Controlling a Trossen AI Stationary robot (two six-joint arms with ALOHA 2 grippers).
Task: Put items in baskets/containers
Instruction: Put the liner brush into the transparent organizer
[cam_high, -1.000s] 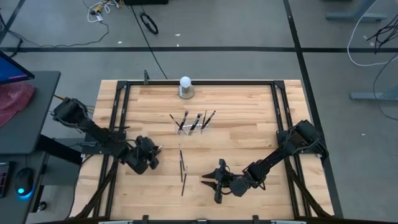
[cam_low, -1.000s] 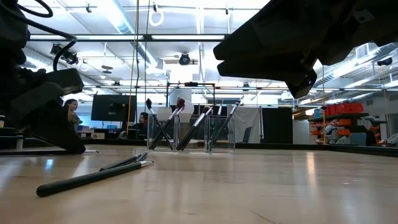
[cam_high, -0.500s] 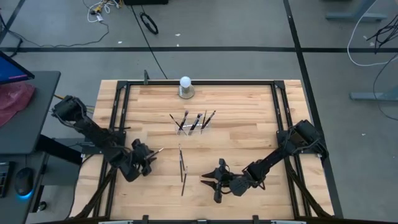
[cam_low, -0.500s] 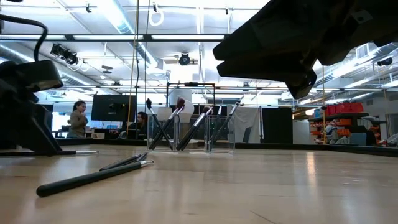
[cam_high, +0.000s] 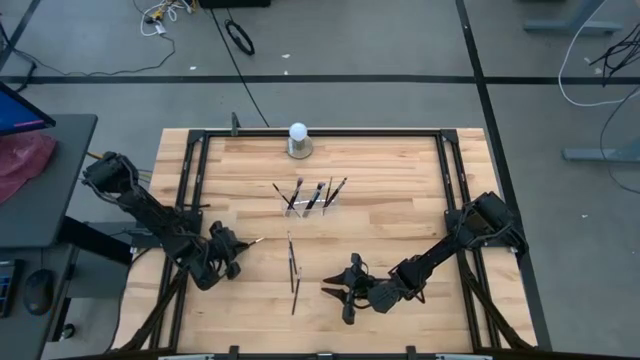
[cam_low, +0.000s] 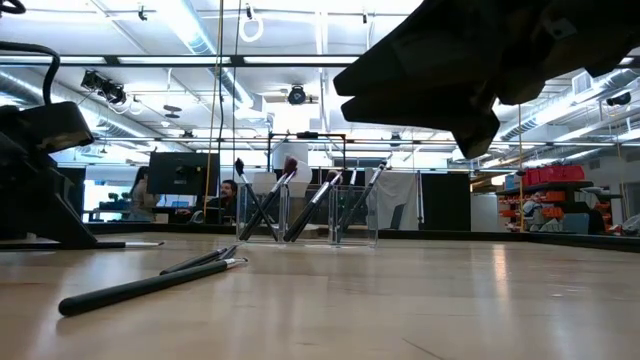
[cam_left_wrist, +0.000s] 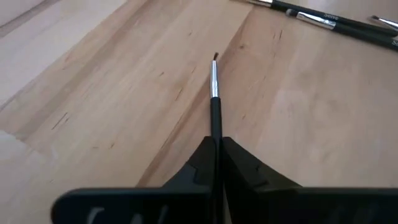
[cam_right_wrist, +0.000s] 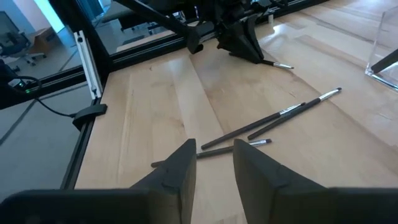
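Observation:
A clear holder (cam_high: 312, 200) (cam_low: 352, 222) stands mid-table with several dark-handled brushes leaning upright in it. Loose brushes (cam_high: 293, 265) (cam_right_wrist: 273, 119) lie flat on the wood nearer the near edge. My left gripper (cam_high: 236, 246) (cam_left_wrist: 216, 140) is left of them, shut on one thin brush (cam_left_wrist: 214, 93) with a silver ferrule. My right gripper (cam_high: 336, 302) (cam_right_wrist: 211, 155) hovers open near the near edge, right of the loose brushes, and touches nothing. My left gripper pinches the thin brush's dark handle (cam_left_wrist: 215, 127) between its two fingers, which lie along the brush. The ferrule and bristle tip (cam_left_wrist: 216, 57) stick out forward, toward the table's right. The brush lies nearly level just over the wood; I cannot tell whether its tip touches.
A white ball on a grey round base (cam_high: 298, 140) stands at the far edge, behind the holder. A black frame (cam_high: 190, 190) runs around the tabletop. Bare wood stretches right of the holder and along the far side. People and monitors show in the room beyond.
My left gripper has drawn back toward the table's left edge, and has just closed on the thin brush. The loose brushes and the holder have stayed where they were.

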